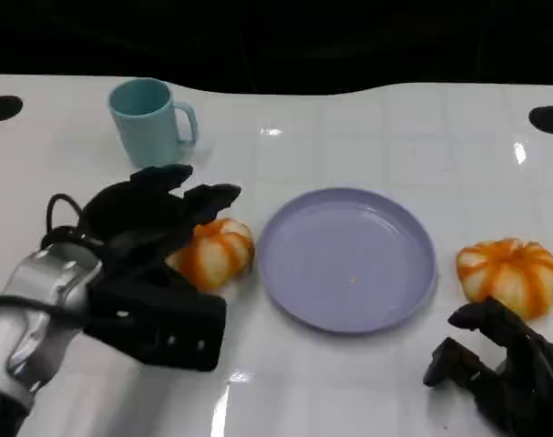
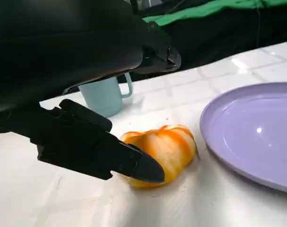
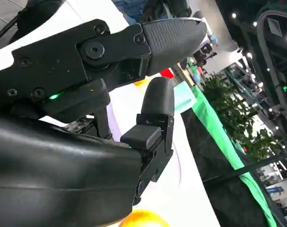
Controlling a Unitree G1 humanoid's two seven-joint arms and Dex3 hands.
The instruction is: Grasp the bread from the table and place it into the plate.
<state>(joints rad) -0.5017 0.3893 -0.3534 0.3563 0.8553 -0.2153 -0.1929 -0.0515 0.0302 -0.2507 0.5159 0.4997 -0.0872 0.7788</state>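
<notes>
A light blue mug (image 1: 150, 118) stands near the far left edge of the white tabletop (image 1: 367, 127). Nearer the front left, the left hand (image 1: 158, 228) reaches over an orange-striped bread (image 1: 215, 252); its fingers (image 2: 134, 163) are spread wide on either side of the loaf, one tip in front of it in the left wrist view, but not closed on it. That bread rests on the tabletop just beside the left rim of the purple plate (image 1: 347, 259), which sits in the middle with nothing in it. A second bread (image 1: 508, 275) lies right of the plate, near the right edge. Just in front of it, at the front right corner, the right hand (image 1: 499, 364) rests with fingers loosely apart, holding nothing
</notes>
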